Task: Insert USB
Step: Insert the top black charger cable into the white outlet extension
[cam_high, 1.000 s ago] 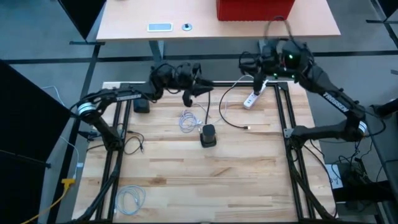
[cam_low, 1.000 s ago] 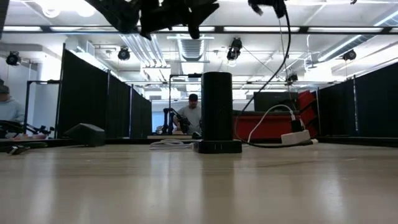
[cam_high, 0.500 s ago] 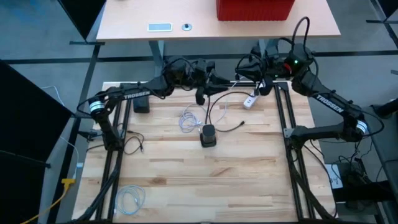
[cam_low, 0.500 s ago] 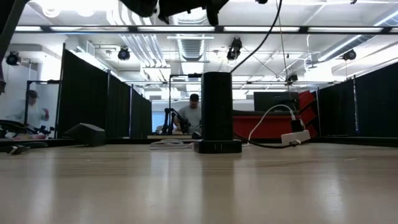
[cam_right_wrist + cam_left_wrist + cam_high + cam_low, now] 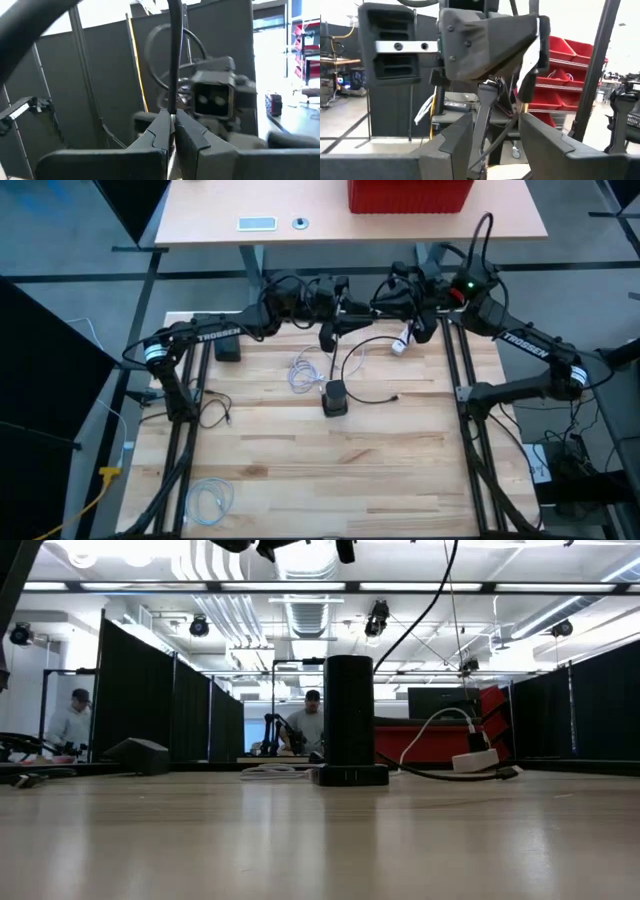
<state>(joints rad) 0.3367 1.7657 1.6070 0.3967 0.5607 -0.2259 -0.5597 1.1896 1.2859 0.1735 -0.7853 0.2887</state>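
Overhead, both claws meet at table's far edge (image 5: 300, 315): right claw (image 5: 172, 131) clamped on black cable (image 5: 173, 60); left claw (image 5: 492, 145) apart.

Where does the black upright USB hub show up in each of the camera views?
High view: the black USB hub stands at mid-table, just below the two grippers meeting above it.
Low view: it stands at the centre, a tall dark cylinder on a flat base.
Left wrist view: not in it.
Right wrist view: not in it.
Shared landmark: the white power strip, to the hub's right in both the high and low views.
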